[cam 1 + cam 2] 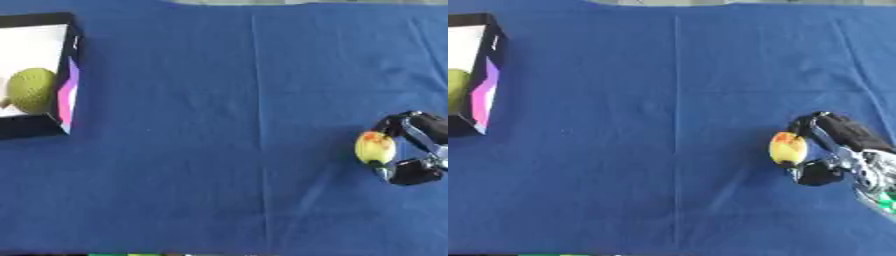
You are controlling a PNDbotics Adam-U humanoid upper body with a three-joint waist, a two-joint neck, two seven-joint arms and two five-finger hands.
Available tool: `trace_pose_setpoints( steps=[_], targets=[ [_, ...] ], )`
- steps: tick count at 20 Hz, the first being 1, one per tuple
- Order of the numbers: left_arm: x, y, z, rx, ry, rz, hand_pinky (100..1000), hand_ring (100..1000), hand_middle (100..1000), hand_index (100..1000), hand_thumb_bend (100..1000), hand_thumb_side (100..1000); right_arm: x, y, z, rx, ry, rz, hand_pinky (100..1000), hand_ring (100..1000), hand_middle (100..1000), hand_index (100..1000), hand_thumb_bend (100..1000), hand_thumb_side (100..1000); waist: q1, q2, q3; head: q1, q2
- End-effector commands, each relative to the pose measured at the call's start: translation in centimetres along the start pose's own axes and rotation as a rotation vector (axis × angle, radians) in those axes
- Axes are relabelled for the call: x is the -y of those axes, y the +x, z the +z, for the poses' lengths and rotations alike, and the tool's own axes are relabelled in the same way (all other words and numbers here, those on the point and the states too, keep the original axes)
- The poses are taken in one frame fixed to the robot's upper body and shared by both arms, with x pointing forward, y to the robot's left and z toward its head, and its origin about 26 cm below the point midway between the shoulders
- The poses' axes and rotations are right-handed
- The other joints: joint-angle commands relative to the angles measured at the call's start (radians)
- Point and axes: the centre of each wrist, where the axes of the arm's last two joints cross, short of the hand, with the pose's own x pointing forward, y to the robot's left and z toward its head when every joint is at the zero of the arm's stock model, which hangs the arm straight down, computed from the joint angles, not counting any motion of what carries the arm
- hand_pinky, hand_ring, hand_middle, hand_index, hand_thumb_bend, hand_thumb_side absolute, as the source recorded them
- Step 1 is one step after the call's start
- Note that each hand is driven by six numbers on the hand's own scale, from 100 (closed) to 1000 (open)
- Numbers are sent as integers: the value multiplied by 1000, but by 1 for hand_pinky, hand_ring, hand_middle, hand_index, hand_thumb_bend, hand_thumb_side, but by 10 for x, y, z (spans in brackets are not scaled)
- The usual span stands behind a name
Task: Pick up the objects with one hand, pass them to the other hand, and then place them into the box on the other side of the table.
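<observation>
Gripping one yellow fruit (787,148), right hand (837,150)

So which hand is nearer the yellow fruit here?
The right. The right hand has its fingers curled round the yellow fruit at the right side of the blue cloth. The left hand shows in neither view, so its distance cannot be judged.
</observation>
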Motion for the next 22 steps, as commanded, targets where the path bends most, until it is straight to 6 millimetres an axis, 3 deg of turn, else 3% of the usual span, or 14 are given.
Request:
trace_pose_setpoints(
  steps=[1, 6, 13, 17, 22],
  targets=[
    [-5, 5, -1, 21, 7, -16, 736, 770, 727, 894, 121, 846, 14, 2, 1, 18, -46, 25, 777, 652, 516, 628, 234, 100, 3, -18, 0, -2, -5],
    [-6, 4, 0, 21, 11, -34, 731, 761, 725, 891, 111, 838, 29, 7, -4, 97, -128, -54, 764, 605, 478, 557, 100, 100, 5, -25, -4, 2, -4],
    [-12, 7, -3, 51, 30, -43, 737, 776, 767, 908, 106, 827, 70, 30, -13, 268, -329, -155, 779, 601, 484, 563, 100, 100, 15, -37, -13, 5, -12],
    [-12, 15, -7, 82, 7, -51, 741, 778, 776, 911, 100, 817, 82, 68, -19, 402, -476, -265, 773, 585, 486, 570, 100, 100, 26, -47, -17, 5, -11],
    [-10, 30, -13, 113, -125, -116, 755, 779, 771, 910, 100, 841, 75, 119, -23, 491, -576, -402, 763, 579, 487, 573, 100, 100, 41, -53, -12, 8, -13]
  ],
)
